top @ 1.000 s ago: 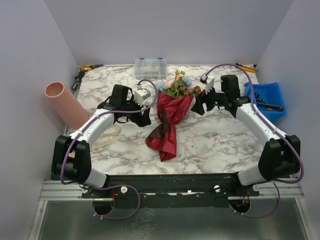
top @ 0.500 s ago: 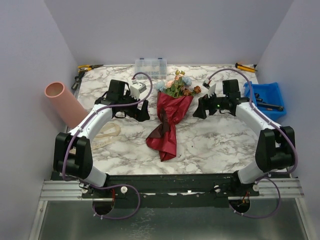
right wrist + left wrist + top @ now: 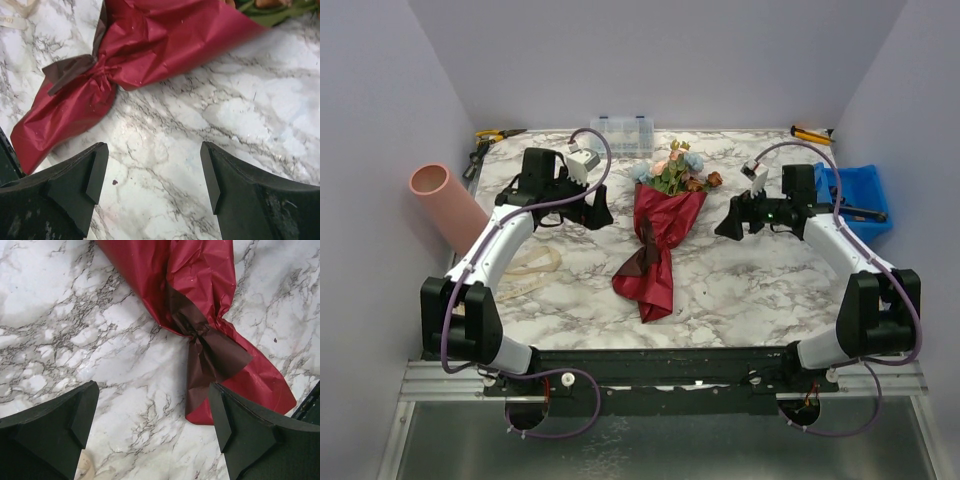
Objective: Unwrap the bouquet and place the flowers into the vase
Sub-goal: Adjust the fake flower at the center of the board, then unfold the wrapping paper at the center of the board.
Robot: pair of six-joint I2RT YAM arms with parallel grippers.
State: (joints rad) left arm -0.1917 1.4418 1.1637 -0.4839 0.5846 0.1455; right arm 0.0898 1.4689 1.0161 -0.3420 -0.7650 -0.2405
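Across the white, grey-veined marble table, closed in by pale lilac walls on the left, right and far sides, the bouquet is lying flat near the middle, between the two arms. Its long axis is running from near to far, with the near end leaning slightly left. The flowers are pointing toward the far wall and the crumpled tail of the maroon wrap toward the arm bases, while a dark brown band is pinching the waist. The vase is standing upright at the table's left edge beside the wall, well apart from the bouquet. The left gripper is hovering just left of the wrap with its jaws spread wide, holding nothing. The right gripper is hovering to the right, jaws likewise apart over bare marble. A beige ribbon is lying loose by the left arm, and a blue bin is sitting at the right edge
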